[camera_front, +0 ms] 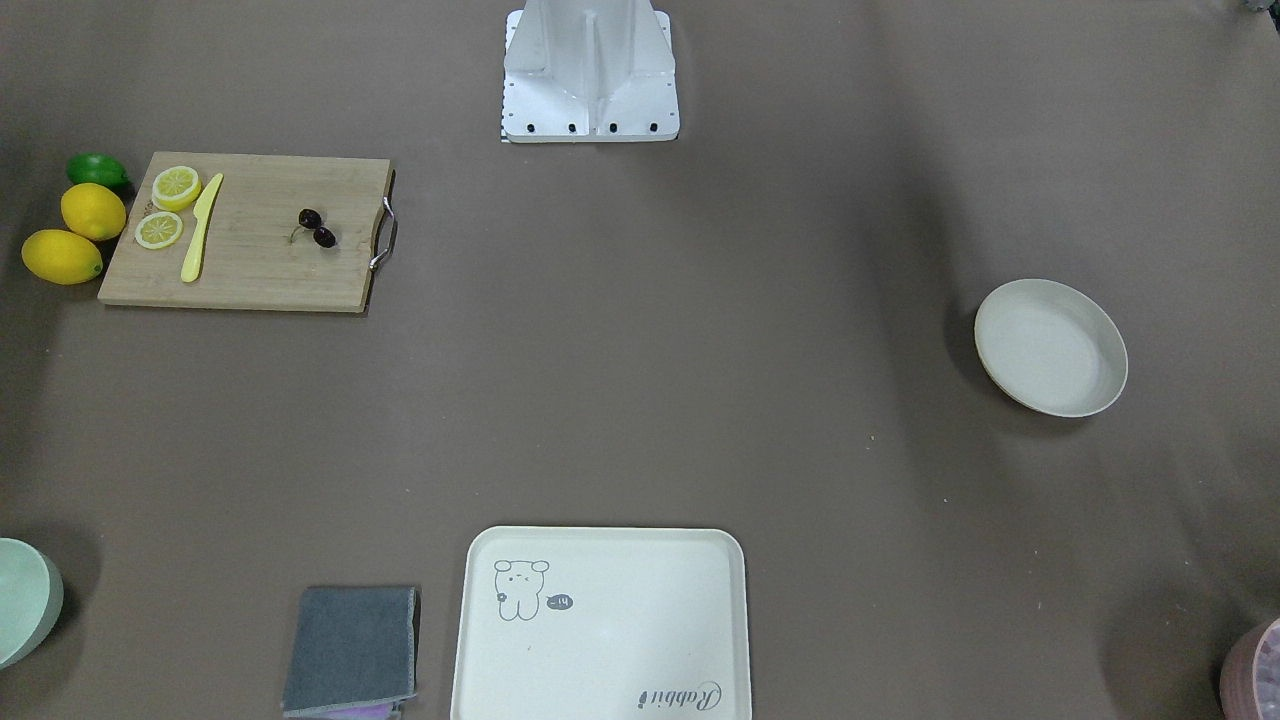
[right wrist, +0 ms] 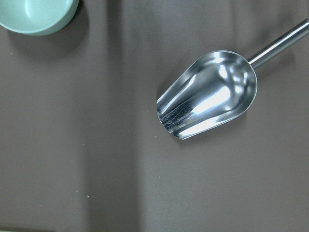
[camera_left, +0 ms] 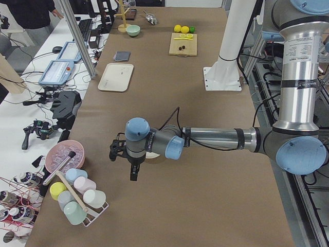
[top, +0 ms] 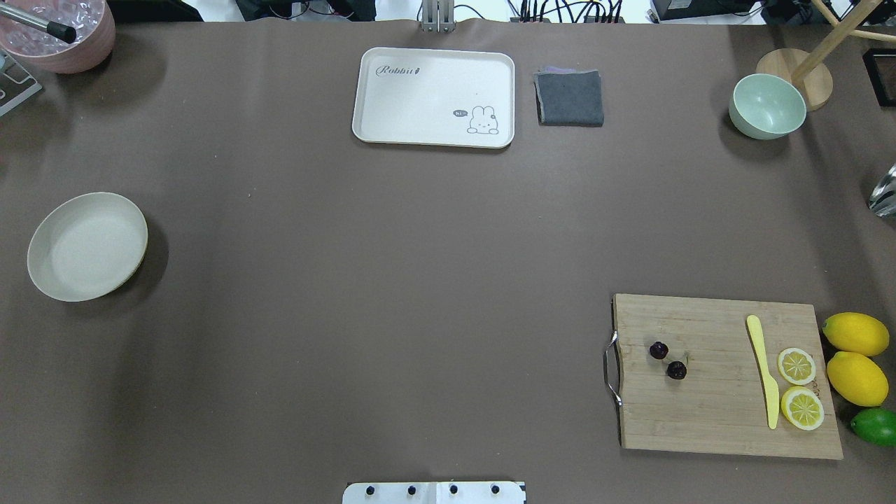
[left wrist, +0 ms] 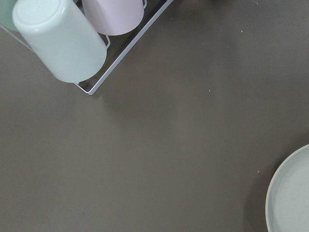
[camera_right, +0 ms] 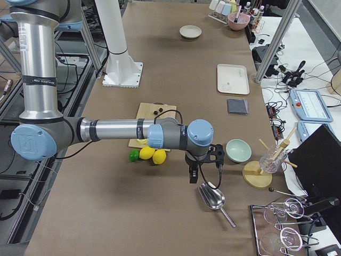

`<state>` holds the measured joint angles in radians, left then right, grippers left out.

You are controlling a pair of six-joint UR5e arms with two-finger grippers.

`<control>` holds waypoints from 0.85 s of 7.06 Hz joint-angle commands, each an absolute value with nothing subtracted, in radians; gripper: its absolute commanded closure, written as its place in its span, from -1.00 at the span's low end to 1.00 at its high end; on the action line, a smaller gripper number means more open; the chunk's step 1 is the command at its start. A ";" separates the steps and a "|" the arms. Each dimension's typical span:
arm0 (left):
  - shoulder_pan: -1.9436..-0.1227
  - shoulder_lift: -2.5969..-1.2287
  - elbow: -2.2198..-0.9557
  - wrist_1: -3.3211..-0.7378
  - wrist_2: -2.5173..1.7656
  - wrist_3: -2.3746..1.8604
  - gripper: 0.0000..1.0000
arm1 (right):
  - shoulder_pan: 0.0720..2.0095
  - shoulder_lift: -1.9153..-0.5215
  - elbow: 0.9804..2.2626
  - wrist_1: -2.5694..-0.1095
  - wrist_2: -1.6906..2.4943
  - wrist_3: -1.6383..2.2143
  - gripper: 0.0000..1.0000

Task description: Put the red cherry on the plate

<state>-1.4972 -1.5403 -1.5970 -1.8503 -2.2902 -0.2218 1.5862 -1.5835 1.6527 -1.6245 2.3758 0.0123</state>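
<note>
The red cherry (camera_front: pixel 317 227) (top: pixel 667 360), a dark pair on thin stems, lies on the wooden cutting board (top: pixel 721 378) near its handle end. Far across the table sits the round cream plate (camera_front: pixel 1050 347) (top: pixel 87 246), bare inside; its rim (left wrist: pixel 289 193) shows at the corner of the left wrist view. My left gripper (camera_left: pixel 134 172) hangs over the table near the plate's end, and my right gripper (camera_right: pixel 193 176) hangs beyond the lemons, above a metal scoop (right wrist: pixel 207 94). Both show only in the side views, so I cannot tell whether they are open or shut.
On the board lie a yellow knife (top: pixel 763 367) and lemon slices (top: pixel 798 385); two lemons (top: pixel 855 357) and a lime (top: pixel 875 425) sit beside it. A rabbit tray (top: pixel 434 96), grey cloth (top: pixel 570 98), green bowl (top: pixel 766 106) and cup rack (left wrist: pixel 72 38) stand along the far side.
</note>
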 commanded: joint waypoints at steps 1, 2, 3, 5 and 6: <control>-1.496 -1.540 -1.597 -1.850 -2.290 -0.222 -0.96 | 1.586 -1.583 1.654 -1.624 2.376 0.015 -1.00; -1.496 -1.542 -1.614 -1.853 -2.292 -0.222 -0.96 | 1.586 -1.582 1.654 -1.624 2.376 0.020 -1.00; -1.496 -1.540 -1.661 -1.852 -2.330 -0.222 -0.96 | 1.586 -1.580 1.654 -1.624 2.376 0.021 -1.00; -1.467 -1.551 -1.623 -2.013 -2.425 -0.222 -0.96 | 1.588 -1.580 1.657 -1.624 2.375 0.023 -1.00; -1.462 -1.551 -1.558 -2.151 -2.433 -0.235 -0.96 | 1.588 -1.577 1.657 -1.624 2.372 0.023 -1.00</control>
